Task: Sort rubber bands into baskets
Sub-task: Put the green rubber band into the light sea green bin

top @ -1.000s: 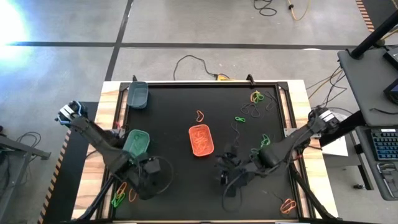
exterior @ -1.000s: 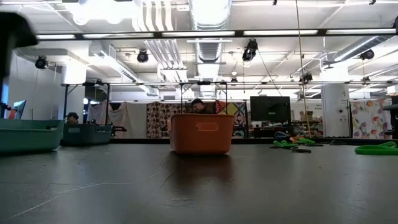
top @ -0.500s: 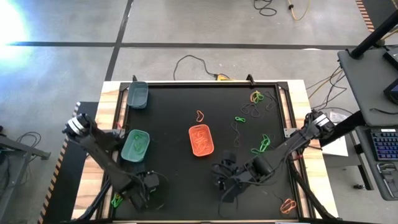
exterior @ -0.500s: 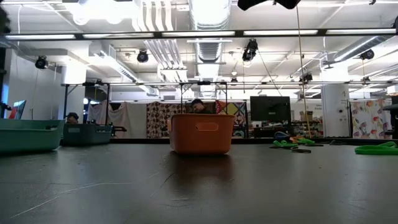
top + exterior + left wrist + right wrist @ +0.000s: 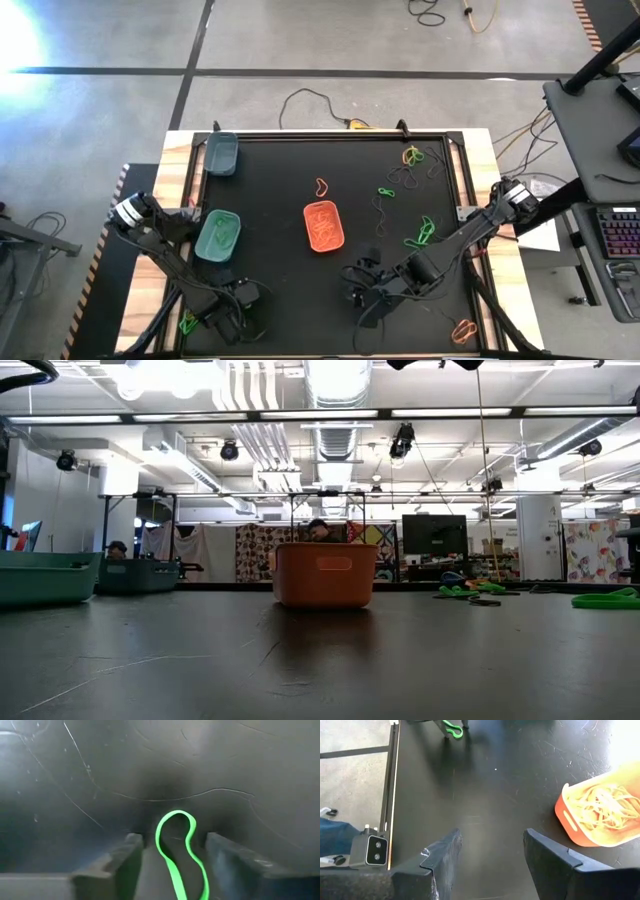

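At the near left corner of the black worktop (image 5: 280,200), the left end effector (image 5: 222,322) is down low over a bright green rubber band (image 5: 181,851); its own wrist view shows the band lying on the dark surface between the two fingers (image 5: 116,865), which stand apart on either side of it without clearly touching it. Another green band (image 5: 187,322) lies just beside that arm at the worktop's edge. Farther back on the left sit the light teal-green basket (image 5: 218,236) and, in the far left corner, the dark grey-teal basket (image 5: 221,153). Near the middle stands the orange basket (image 5: 323,226), holding orange bands, with a single orange band (image 5: 321,185) loose behind it. The right end effector (image 5: 352,290) hovers near the front of the worktop, just right of the orange basket, its fingers (image 5: 442,857) spread and holding nothing. More green, orange and dark bands (image 5: 408,170) are scattered over the right half, and an orange one (image 5: 463,329) lies at the near right corner.
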`<control>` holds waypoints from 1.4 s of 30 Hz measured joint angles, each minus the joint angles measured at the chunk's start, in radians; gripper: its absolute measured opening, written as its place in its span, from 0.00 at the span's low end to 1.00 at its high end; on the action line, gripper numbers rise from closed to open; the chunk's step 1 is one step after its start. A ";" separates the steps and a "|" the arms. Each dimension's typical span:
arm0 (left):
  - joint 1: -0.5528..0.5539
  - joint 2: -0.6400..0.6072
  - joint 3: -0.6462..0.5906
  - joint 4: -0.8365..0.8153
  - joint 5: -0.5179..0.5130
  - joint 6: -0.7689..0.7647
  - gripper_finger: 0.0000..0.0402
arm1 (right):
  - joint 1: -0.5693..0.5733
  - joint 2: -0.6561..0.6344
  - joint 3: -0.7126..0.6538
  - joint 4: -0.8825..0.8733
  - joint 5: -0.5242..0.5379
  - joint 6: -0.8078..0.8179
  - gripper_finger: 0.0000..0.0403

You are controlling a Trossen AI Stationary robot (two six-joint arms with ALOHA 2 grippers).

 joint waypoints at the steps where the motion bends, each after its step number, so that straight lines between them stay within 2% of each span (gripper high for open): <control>1: 0.000 0.000 0.000 0.001 0.002 -0.011 0.44 | 0.000 0.000 0.000 -0.001 0.000 -0.003 0.51; 6: 0.004 -0.002 -0.001 -0.005 0.006 -0.073 0.10 | 0.000 -0.015 0.000 -0.010 -0.001 -0.014 0.51; 8: 0.014 -0.023 -0.003 0.002 0.012 -0.078 0.03 | 0.000 -0.027 0.000 -0.027 -0.004 -0.014 0.51; 13: 0.086 -0.147 -0.010 -0.096 0.003 -0.001 0.01 | 0.000 -0.063 0.000 -0.048 -0.008 -0.014 0.51; 18: 0.218 -0.356 -0.008 -0.255 -0.088 0.071 0.00 | -0.002 -0.084 0.000 -0.053 0.011 -0.022 0.51; 21: 0.324 -0.469 -0.006 -0.414 -0.150 0.098 0.00 | -0.006 -0.087 0.000 -0.052 0.022 -0.022 0.51; 26: 0.507 -0.577 -0.019 -0.676 -0.236 0.107 0.00 | -0.010 -0.087 0.000 -0.052 0.026 0.003 0.51; 30: 0.621 -0.616 -0.106 -0.642 -0.229 0.096 0.00 | -0.009 -0.087 0.000 -0.052 0.026 0.036 0.51; 36: 0.678 -0.596 -0.289 -0.535 -0.192 -0.015 0.00 | -0.009 -0.087 0.000 -0.056 0.025 0.104 0.51; 42: 0.699 -0.517 -0.269 -0.529 -0.247 -0.042 0.00 | -0.017 -0.087 0.000 -0.063 0.003 0.120 0.51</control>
